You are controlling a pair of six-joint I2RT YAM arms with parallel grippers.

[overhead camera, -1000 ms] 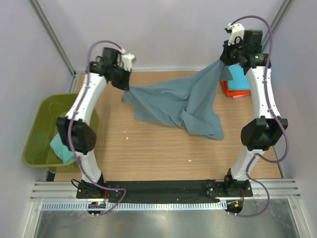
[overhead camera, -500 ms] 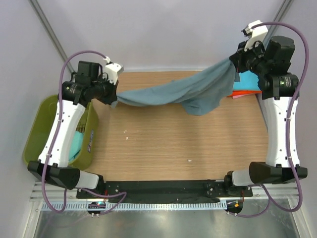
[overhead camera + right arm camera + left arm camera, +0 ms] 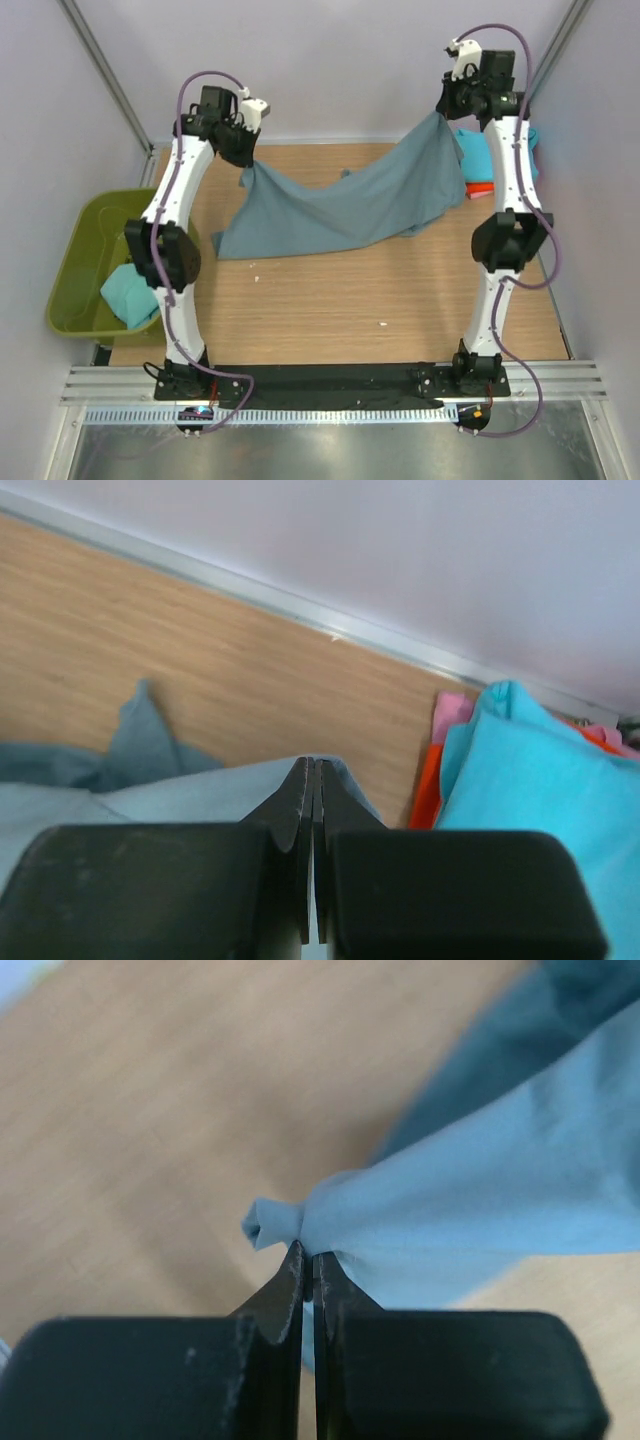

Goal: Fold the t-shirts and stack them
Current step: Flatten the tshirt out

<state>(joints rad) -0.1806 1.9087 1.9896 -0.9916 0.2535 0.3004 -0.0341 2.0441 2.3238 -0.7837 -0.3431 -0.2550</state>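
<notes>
While hanging stretched, shirt [image 3: 340,205]: lower edge resting on table [image 3: 330,295].
Left gripper [image 3: 308,1252]: pinching shirt.
Right gripper [image 3: 312,765]: pinching shirt.

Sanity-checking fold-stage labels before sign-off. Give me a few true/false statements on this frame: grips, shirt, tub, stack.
1. The left gripper and the right gripper are both shut on the blue-grey t-shirt. True.
2. The blue-grey t-shirt lies folded on the table. False: it hangs spread between the two grippers, with its lower part draped onto the table.
3. A turquoise t-shirt lies in the green tub. True.
4. An orange t-shirt tops the stack at the far right. False: the top tee is turquoise, and the orange tee lies beneath it.
</notes>
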